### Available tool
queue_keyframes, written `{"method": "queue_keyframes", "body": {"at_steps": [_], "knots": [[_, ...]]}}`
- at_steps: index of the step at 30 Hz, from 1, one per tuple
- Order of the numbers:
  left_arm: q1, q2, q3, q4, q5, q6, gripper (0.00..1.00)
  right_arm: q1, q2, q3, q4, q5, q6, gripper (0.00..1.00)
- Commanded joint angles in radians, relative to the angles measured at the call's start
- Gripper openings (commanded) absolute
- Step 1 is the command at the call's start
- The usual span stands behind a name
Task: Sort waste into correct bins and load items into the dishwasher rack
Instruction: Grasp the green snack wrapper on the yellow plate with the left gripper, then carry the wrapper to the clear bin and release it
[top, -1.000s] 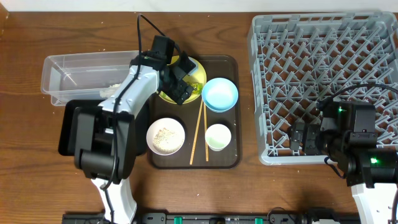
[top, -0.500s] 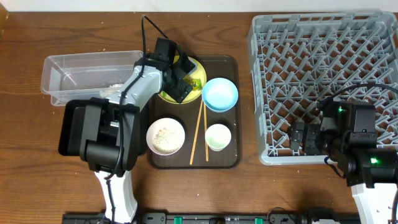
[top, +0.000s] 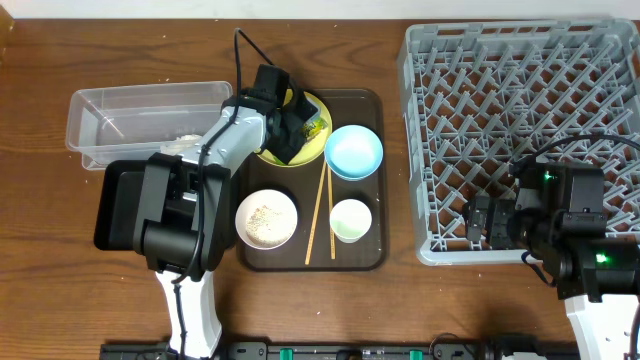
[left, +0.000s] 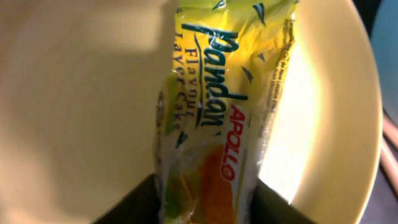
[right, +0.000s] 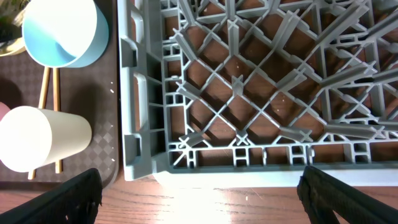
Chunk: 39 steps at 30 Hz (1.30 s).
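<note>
The left pincer (left: 202, 196) has narrowed from wide open within the last second. Its jaws now press both edges of the green-and-orange snack wrapper (left: 217, 106), which lies on the round yellow plate (left: 74, 112). Judgement: the wrapper is gripped and ready to lift. The clear rectangular plastic tub (top: 140, 112) and the shallow black rectangular tray (top: 113, 205) lie to the arm's left, the tray partly hidden beneath it. The light blue bowl (top: 354, 152) stands just beside the plate. The right pincer (right: 199, 199) remains fully open and empty at the near rim of the large grey plastic dishwasher rack (right: 249, 93).
</note>
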Motion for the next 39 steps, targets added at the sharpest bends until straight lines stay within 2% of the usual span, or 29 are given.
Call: {"method": "queue_keyframes", "body": {"at_steps": [1,4,7,9,12,19,23,25,28,33,39], "knots": [[0.002,0.018,-0.001,-0.006,-0.016,-0.067,0.32,0.01,-0.002,0.02,0.001,-0.007,0.007,0.99],[0.003,-0.005,-0.001,-0.011,-0.016,-0.113,0.13,0.01,-0.002,0.02,0.001,-0.007,0.007,0.99],[0.006,-0.051,-0.001,-0.015,-0.016,-0.135,0.06,0.01,-0.002,0.02,0.002,-0.007,0.007,0.99],[0.011,-0.091,-0.001,-0.021,-0.017,-0.14,0.06,0.01,-0.002,0.02,0.002,-0.007,0.007,0.99],[0.032,-0.18,-0.001,-0.027,-0.017,-0.21,0.06,0.01,-0.002,0.02,0.001,-0.007,0.007,0.99],[0.169,-0.368,-0.001,-0.032,-0.017,-0.456,0.06,0.01,-0.002,0.019,0.001,-0.007,0.007,0.99],[0.282,-0.397,-0.001,-0.033,-0.017,-0.662,0.06,0.01,-0.002,0.02,0.001,-0.007,0.008,0.99],[0.34,-0.384,-0.002,-0.047,-0.017,-0.845,0.06,0.01,-0.002,0.019,0.001,-0.007,0.008,0.99],[0.399,-0.358,-0.002,-0.067,-0.017,-1.057,0.06,0.01,-0.002,0.02,0.001,-0.007,0.008,0.99],[0.447,-0.308,-0.002,-0.066,-0.043,-1.299,0.06,0.01,-0.002,0.02,0.001,-0.008,0.008,0.99],[0.451,-0.245,-0.002,-0.046,-0.042,-1.339,0.13,0.01,-0.002,0.02,0.001,-0.008,0.008,0.99]]}}
